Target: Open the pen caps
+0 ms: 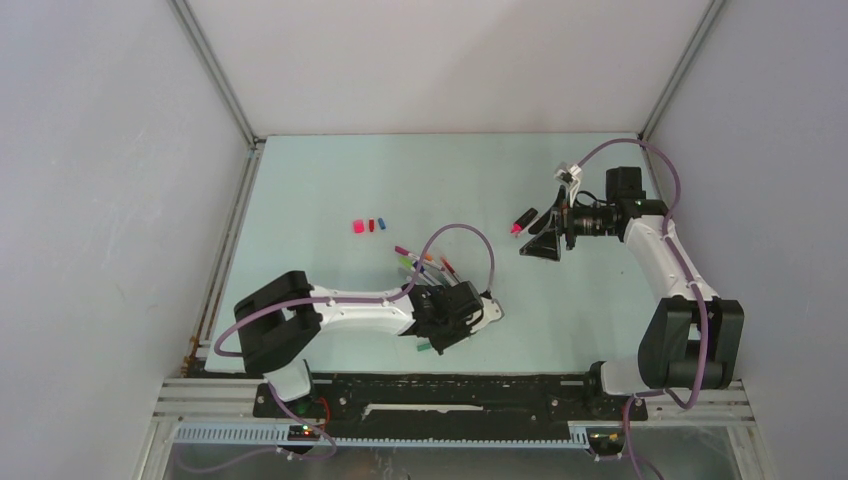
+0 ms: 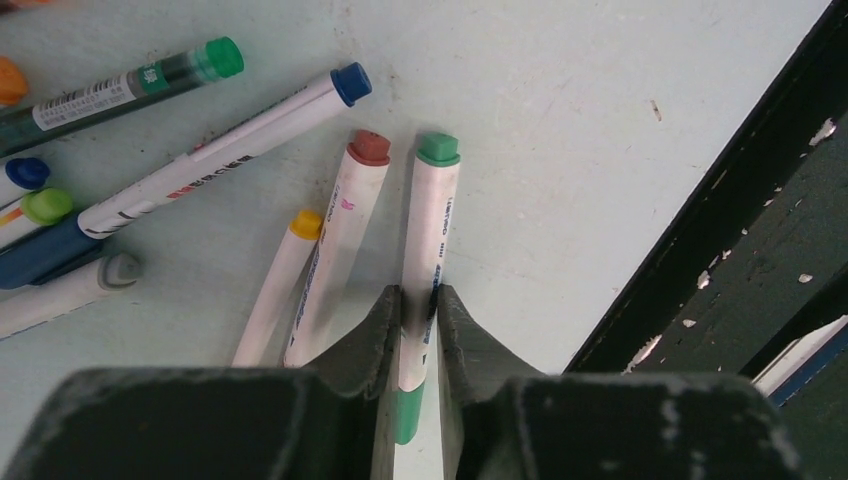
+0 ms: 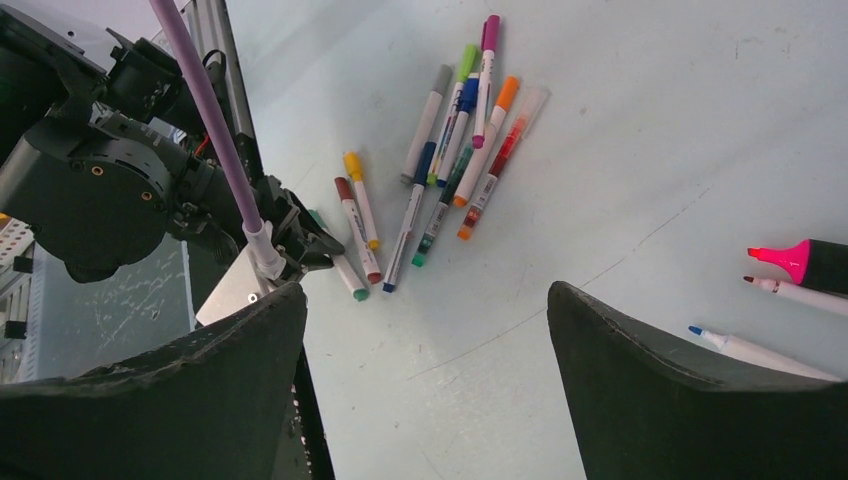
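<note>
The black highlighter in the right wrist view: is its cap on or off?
Off. The black highlighter lies on the table with its pink tip bare, and no cap covers it.

The left arm (image 1: 350, 308) lies low, stretched rightward from its base at the near left, its wrist tipped down so that the left gripper (image 2: 418, 300) pinches both fingers tight on the barrel of a green pen (image 2: 436, 215). The right arm (image 1: 665, 255) rises from its base at the near right and bends far and leftward. Its wrist is roughly level, and the right gripper (image 3: 425, 292) is held aloft with its jaws spread wide.
</note>
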{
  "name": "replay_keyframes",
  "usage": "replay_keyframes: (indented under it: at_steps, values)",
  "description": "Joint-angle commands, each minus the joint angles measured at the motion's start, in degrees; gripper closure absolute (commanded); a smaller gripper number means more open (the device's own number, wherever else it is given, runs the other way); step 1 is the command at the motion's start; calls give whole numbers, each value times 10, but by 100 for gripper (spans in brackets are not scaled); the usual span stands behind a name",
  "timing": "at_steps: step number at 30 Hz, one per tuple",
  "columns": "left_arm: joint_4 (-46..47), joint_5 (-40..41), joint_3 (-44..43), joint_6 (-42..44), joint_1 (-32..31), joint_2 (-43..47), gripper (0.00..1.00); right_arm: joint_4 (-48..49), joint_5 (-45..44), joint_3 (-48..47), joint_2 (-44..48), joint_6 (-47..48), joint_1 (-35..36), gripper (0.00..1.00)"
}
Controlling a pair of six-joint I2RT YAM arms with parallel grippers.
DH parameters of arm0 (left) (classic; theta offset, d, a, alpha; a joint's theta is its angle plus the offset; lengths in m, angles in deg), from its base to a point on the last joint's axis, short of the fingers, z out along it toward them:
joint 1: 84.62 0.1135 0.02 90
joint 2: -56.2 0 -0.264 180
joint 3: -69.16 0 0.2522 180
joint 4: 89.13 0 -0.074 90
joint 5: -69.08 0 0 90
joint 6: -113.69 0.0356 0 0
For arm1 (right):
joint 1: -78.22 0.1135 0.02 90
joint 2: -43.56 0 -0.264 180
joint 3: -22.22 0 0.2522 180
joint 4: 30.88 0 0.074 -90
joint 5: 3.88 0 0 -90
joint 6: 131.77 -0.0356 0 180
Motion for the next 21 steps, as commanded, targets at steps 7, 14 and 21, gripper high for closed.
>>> replay_keyframes:
  at_steps: [7, 14, 21]
  values:
    - [-18, -2, -18, 3, -3, 16, 98, -5, 22, -2, 5, 6, -7, 9]
    - [-3, -2, -13, -3, -2, 93, 100, -31, 33, -3, 15, 42, -7, 9]
    - [29, -36, -7, -32, 17, 150, 100, -65, 39, -2, 27, 96, -7, 9]
